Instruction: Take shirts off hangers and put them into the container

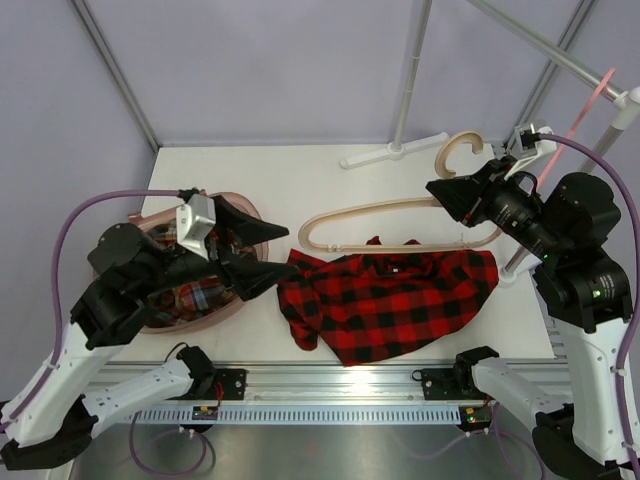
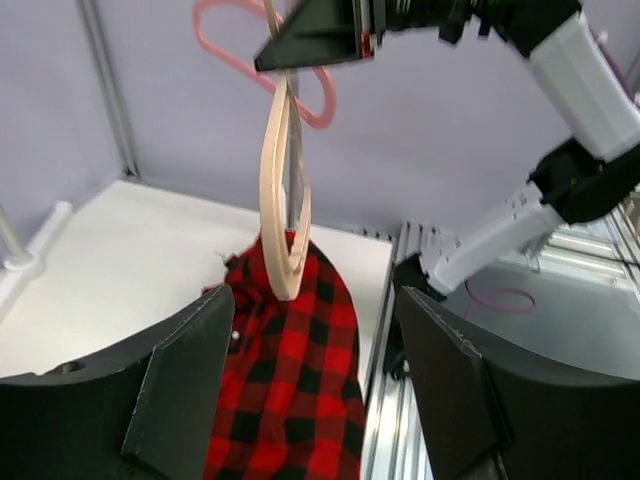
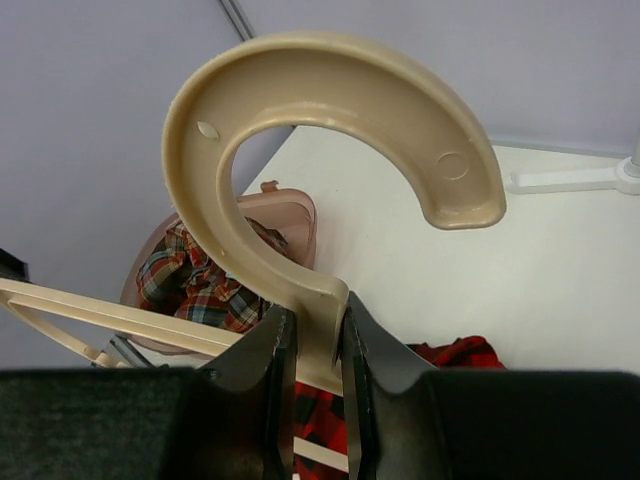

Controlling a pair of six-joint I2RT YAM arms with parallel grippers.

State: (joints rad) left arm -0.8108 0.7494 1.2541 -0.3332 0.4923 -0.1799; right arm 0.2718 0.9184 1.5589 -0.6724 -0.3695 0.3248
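Red-black shirt [image 1: 400, 305] flat beside container [image 3: 292, 212]

The top external view looks down from above and behind the arms onto the whole white table [image 1: 330, 190], with the bases at its bottom edge. The left wrist view sits high behind the left pincer [image 2: 315, 300], facing across the table toward the right arm [image 2: 590, 80]. The right wrist view presses close on the beige hanger [image 3: 330, 110], facing back toward the container [image 3: 300, 215]. All three share the hanger and the red-and-black shirt [image 2: 290, 380].

shirt [image 1: 197, 297] in container [image 1: 268, 232], second shirt [image 1: 400, 305] at right
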